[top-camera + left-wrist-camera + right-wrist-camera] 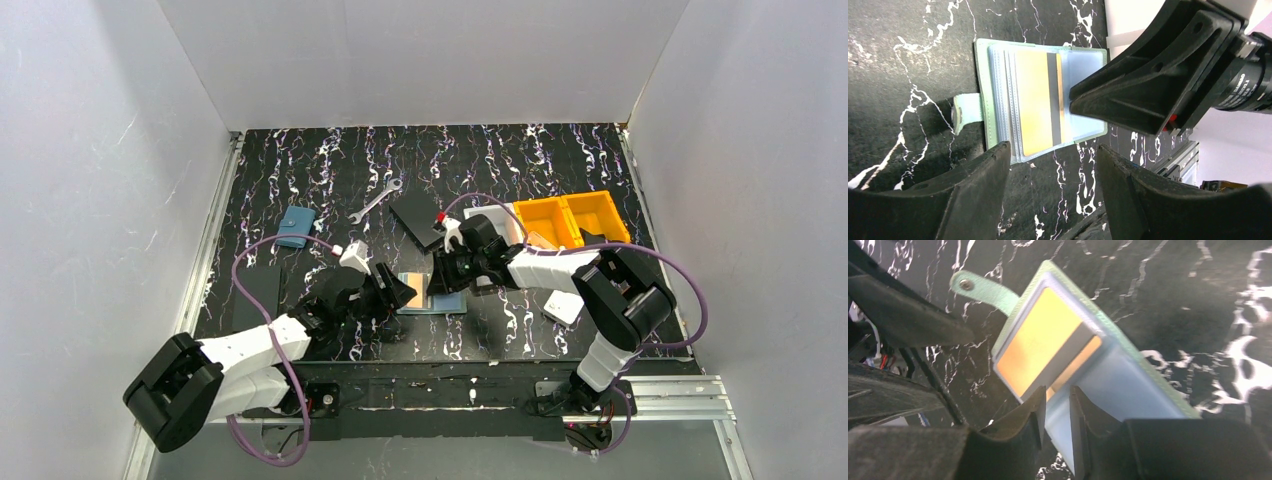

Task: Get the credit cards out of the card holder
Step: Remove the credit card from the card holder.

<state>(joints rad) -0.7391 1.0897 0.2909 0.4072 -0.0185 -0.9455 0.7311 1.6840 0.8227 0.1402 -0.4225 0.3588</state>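
Note:
The card holder [447,300] lies open on the black marbled table between my two grippers. It is mint-green with pale blue panels and a snap tab [979,287]. A tan credit card [1035,100] with a dark stripe lies on its plastic sleeves and also shows in the right wrist view [1040,342]. My left gripper [1053,150] is open and empty, just short of the holder's [982,90] near edge. My right gripper [1057,396] hangs over the holder's [1133,390] bare panel, its jaws a narrow gap apart at the card's striped edge. I see no light blue card.
A small blue pouch [296,226] lies at the left and a wrench [377,200] further back. A black square plate [417,217] lies behind the right gripper. Orange bins [572,218] stand at the right. A white box [563,306] lies by the right arm.

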